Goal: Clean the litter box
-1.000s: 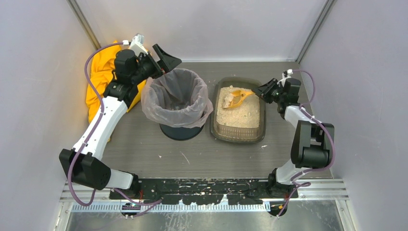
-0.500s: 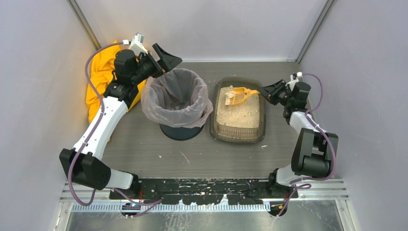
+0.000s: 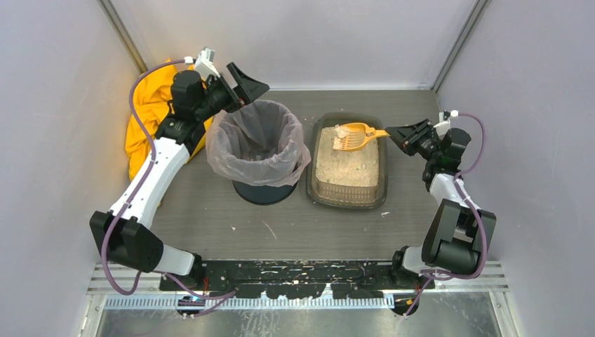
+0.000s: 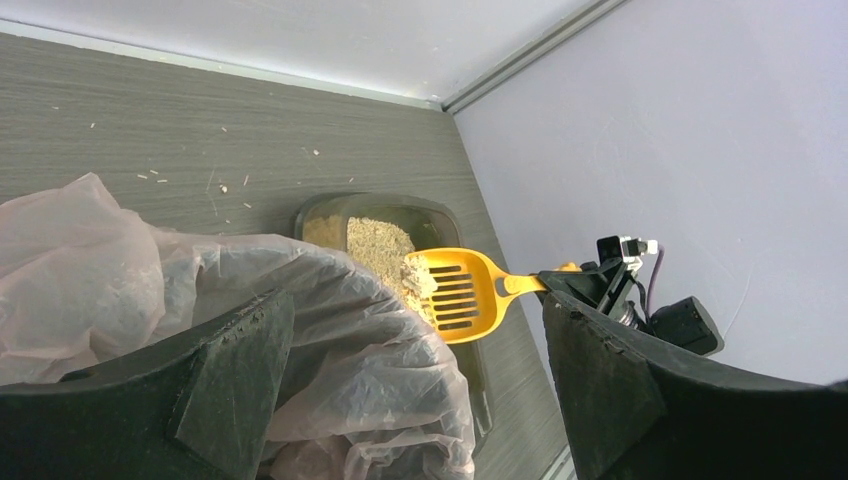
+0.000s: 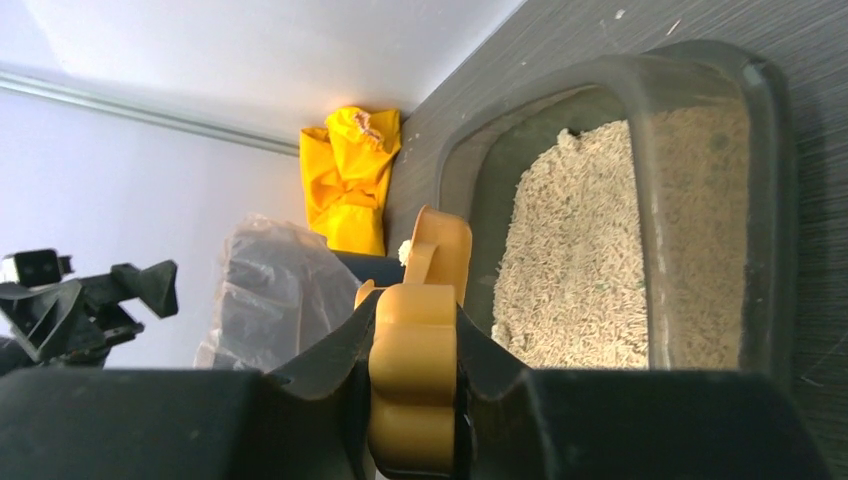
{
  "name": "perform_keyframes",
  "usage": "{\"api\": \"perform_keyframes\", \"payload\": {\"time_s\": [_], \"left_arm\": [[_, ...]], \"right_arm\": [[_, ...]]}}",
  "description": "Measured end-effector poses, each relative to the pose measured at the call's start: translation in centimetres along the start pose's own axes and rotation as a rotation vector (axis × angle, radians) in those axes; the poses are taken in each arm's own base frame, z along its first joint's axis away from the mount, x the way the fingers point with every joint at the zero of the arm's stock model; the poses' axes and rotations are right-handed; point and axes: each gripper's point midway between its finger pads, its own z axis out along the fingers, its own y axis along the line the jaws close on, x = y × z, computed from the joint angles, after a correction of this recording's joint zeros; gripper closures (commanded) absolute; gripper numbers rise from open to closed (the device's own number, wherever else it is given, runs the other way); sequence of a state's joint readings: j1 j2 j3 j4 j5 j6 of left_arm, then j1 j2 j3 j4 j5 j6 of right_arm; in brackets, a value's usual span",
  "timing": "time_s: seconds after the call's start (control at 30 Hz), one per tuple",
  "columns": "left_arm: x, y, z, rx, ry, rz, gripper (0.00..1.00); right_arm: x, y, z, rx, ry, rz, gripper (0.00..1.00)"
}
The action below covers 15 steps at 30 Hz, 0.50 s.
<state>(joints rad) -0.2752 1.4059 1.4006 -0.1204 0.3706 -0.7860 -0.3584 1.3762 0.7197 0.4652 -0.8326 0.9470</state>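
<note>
**Top external view**
- Litter box point(image 3: 348, 199): on the table point(image 3: 231, 225), right of centre, just right of the bin. Beige litter covers its floor.
- Bin point(image 3: 263, 193): round, with a dark base and a clear bag liner point(image 3: 258, 144) draped over the rim.
- Scoop point(image 3: 354, 135): orange and slotted, carried over the far end of the litter box. A pale clump point(image 3: 344, 129) lies at its left end, and the handle points right.
- Right gripper point(image 3: 397, 133): at the box's far right corner, its fingers clamped tight on the scoop handle.
- Left gripper point(image 3: 241, 91): at the bin's far left rim, jaws spread wide and holding nothing.
- Yellow cloth point(image 3: 144, 119): bunched at the far left wall.

**Left wrist view**
- Two dark fingers point(image 4: 235, 370) stand far apart over the liner, with nothing between them.
- The scoop point(image 4: 462, 295) is level above the box, with litter at its left edge.

**Right wrist view**
- The scoop handle point(image 5: 413, 400) is pinched between both fingers.
- The litter box wall point(image 5: 765, 200) is at right.
- The cloth point(image 5: 350, 170) and liner point(image 5: 265, 290) lie beyond.
</note>
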Motion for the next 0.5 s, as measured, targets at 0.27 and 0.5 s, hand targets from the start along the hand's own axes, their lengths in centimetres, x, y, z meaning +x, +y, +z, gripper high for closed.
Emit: {"api": "perform_keyframes", "payload": {"time_s": [0.27, 0.5], "left_arm": [[-0.2, -0.5, 1.2, 0.015, 0.011, 0.003, 0.07], [-1.8, -2.2, 1.7, 0.051, -0.014, 0.029, 0.07]], "right_arm": [[-1.3, 1.8, -1.6, -0.111, -0.03, 0.049, 0.99], [-2.9, 2.9, -1.7, -0.226, -0.041, 0.088, 0.99]]}}
